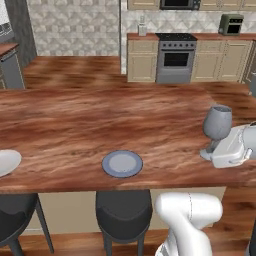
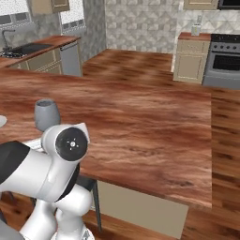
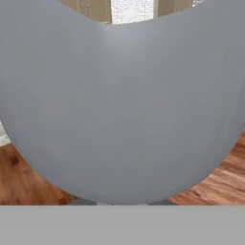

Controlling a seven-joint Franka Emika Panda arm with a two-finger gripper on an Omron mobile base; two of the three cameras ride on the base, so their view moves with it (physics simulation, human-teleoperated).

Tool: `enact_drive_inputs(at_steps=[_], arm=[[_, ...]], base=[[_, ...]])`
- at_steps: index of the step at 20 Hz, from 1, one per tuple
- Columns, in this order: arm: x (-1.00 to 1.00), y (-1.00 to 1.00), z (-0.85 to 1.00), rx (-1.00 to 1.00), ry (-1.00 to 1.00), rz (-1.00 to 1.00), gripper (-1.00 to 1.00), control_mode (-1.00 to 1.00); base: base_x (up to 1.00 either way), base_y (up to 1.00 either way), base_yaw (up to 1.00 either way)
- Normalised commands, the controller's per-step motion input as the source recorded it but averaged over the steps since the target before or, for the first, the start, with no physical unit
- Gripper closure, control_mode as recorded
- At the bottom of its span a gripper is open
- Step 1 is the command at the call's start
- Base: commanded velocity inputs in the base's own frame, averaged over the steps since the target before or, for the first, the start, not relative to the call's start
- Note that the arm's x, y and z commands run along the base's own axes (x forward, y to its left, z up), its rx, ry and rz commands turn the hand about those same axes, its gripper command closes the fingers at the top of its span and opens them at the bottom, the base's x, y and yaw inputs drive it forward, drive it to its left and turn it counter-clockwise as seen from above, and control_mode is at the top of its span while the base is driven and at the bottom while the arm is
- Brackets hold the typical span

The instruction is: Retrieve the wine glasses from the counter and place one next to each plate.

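Observation:
A blue-grey wine glass [image 1: 218, 121] stands upright over the right end of the long wood-grain island top [image 1: 75, 125]. My gripper [image 1: 212, 149] is shut on its stem, just under the bowl. The glass bowl [image 3: 119, 105] looms very close in the hand view and hides the fingertips. From the right base view the same glass [image 2: 47, 114] rises behind my arm. A greyish-blue plate [image 1: 122, 163] lies near the island's front edge, well left of the glass. A white plate [image 1: 7, 161] is cut by the left edge. The counter [image 1: 144, 36] runs along the back wall.
A stove [image 1: 176, 60] and a toaster oven [image 1: 231, 24] stand at the back counter, with a small pale object [image 1: 142, 27] beside the stove. Dark stools [image 1: 123, 212] sit under the island's near edge. A sink counter [image 2: 33, 49] lies at the left.

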Motion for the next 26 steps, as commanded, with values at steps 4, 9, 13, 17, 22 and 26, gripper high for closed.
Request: enact_drive_inputs(at_steps=[4,9,13,17,22,26], arm=[[0.0,0.0,0.0,0.0,0.0,0.0,1.0,1.0],[0.0,0.0,0.0,0.0,0.0,0.0,1.0,1.0],[0.0,0.0,0.0,0.0,0.0,0.0,1.0,1.0],[0.38,-0.01,-0.56,-0.06,0.01,0.23,1.0,-1.0],[0.55,0.0,-0.71,-0.1,0.0,0.25,1.0,-1.0],[0.58,0.0,-0.65,-0.01,-0.01,0.13,1.0,-1.0]], base=[[0.43,0.0,0.0],[0.45,0.0,0.0],[0.38,0.02,0.03],[0.0,0.0,0.0],[0.0,0.0,0.0],[0.0,0.0,0.0]])
